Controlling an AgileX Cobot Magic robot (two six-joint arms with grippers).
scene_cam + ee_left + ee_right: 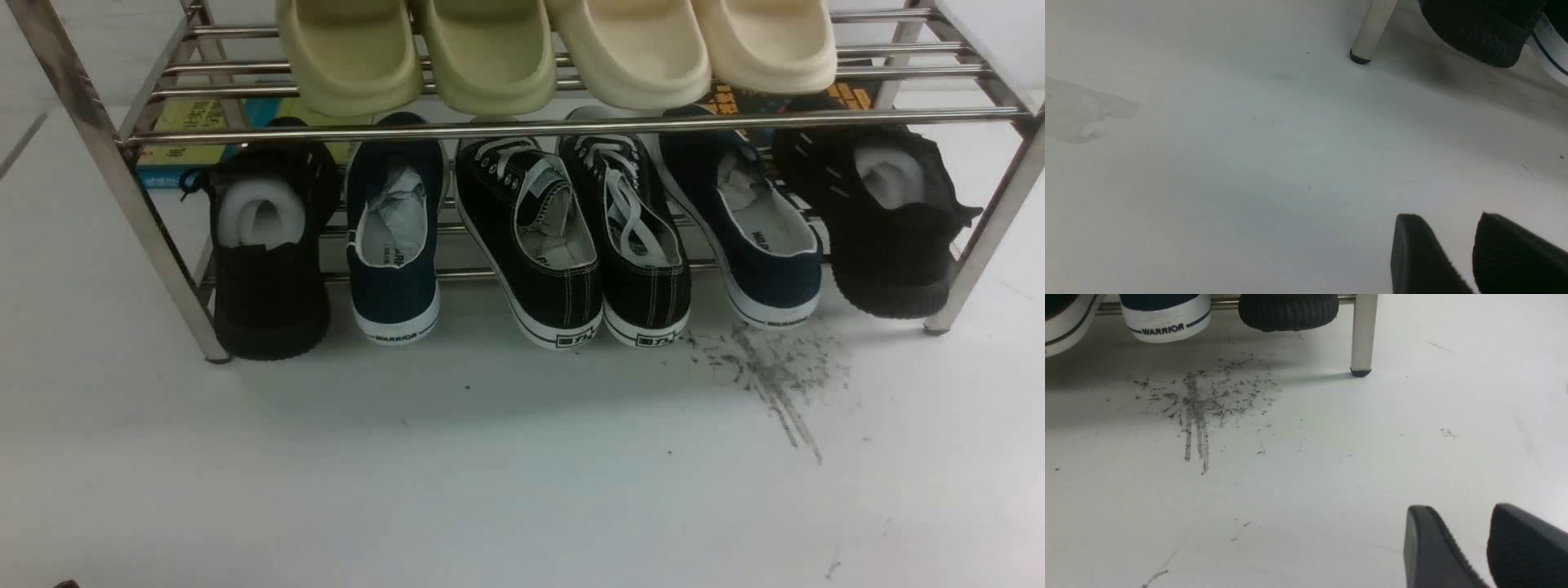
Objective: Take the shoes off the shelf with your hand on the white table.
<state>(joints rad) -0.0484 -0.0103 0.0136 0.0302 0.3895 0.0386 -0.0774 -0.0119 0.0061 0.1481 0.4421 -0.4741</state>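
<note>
Two navy shoes with white soles sit heel-out on the lower tier of the steel shelf [571, 124]: the left shoe [394, 253] and the right shoe [763, 245], with other pairs between and beside them. The right shoe's WARRIOR heel [1165, 322] shows in the right wrist view. A strip of the left shoe's white sole [1553, 49] shows in the left wrist view. My left gripper [1447, 218] and right gripper [1461, 510] hang open over the white table [490, 474], short of the shelf, nothing between their fingers. Neither arm appears in the front view.
Black lace-up sneakers [571, 245] stand between the navy shoes, with black knit shoes [269, 245] [886, 229] at both ends. Green and cream slippers [563, 49] fill the top tier. Shelf legs [1372, 32] [1363, 335] stand on the table. Dark scuff streaks [775, 376] mark the surface.
</note>
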